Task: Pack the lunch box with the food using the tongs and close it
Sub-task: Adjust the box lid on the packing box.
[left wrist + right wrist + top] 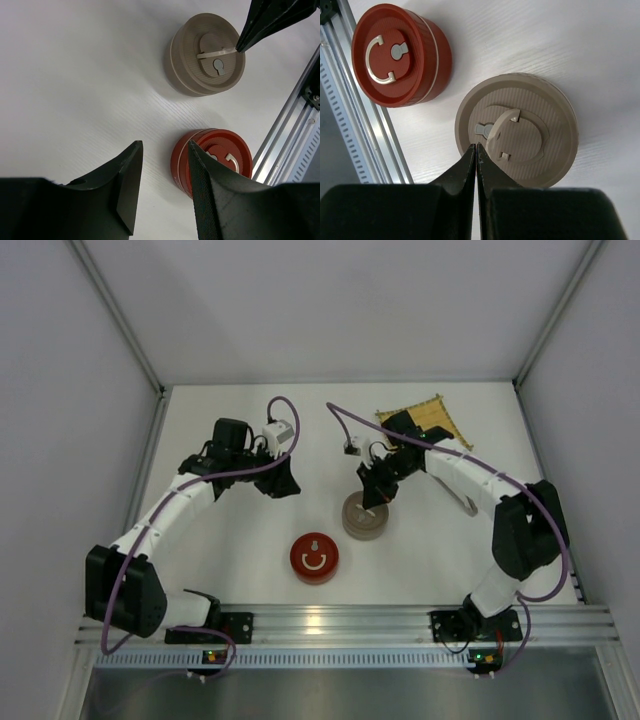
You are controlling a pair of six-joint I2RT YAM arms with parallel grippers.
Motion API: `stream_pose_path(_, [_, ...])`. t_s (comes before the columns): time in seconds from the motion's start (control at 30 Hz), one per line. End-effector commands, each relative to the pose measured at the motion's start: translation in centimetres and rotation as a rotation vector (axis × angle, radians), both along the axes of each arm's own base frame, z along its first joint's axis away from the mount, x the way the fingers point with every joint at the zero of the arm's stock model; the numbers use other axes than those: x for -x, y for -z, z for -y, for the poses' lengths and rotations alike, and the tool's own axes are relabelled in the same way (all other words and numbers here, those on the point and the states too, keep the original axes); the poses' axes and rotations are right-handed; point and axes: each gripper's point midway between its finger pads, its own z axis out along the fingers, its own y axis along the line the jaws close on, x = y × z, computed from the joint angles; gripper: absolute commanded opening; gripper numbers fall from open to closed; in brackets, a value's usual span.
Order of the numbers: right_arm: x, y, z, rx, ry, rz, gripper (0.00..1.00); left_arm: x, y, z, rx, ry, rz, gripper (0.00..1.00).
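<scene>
White table top carries two round, lidded containers close to its middle. I see a taupe round ribbed plastic container nearest the centre. A red round ribbed plastic container sits near it, towards the near edge and a little to the left. The two stand apart, not touching, and both have their lids on.

My right gripper is over the taupe container with its black jaws pressed together, no gap showing between them. The tips meet the edge of the lid's taupe flip handle, which appears tilted up out of its recess. I cannot tell whether the handle is pinched or only touched.

My left gripper hangs over bare table, left of the taupe container and beyond the red one, well apart from both. Its jaws stand part-way open with nothing between them. Through its wrist camera the red container shows just past the right-hand finger.

On the red lid a pale C-shaped ring handle lies flat.

Near the far right corner of the table lies a yellow woven mat, partly covered by my right arm. A silver aluminium rail runs along the near edge.
</scene>
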Motion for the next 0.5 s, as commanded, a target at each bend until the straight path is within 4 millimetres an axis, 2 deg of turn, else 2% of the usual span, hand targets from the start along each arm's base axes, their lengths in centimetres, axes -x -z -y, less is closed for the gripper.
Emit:
stream_pose_path(0.0, [-0.2,-1.6,-0.8,-0.016,-0.083,0.082,0.00,-0.6,-0.7,-0.1,-0.003,0.001,0.023,0.47])
stream_pose_path(0.13, [1.5,-1.7,-1.1,-0.033,-0.137,0.050,0.00,-0.6,-0.4,0.0,0.001,0.006,0.009,0.47])
stream_pose_path(0.27, [2.6,-1.1,-1.3,-0.022,-0.166,0.029,0.00,-0.5,-0.3,0.1,0.005,0.008,0.000,0.47])
stream_pose_path(0.37, [2.3,0.0,-1.2,0.022,-0.162,0.051,0.00,-0.5,-0.3,0.1,0.007,0.009,0.001,0.47])
stream_pose_path(0.47, [0.7,1.2,-0.8,0.088,-0.127,0.099,0.00,-0.5,-0.3,0.0,0.004,0.004,0.002,0.47])
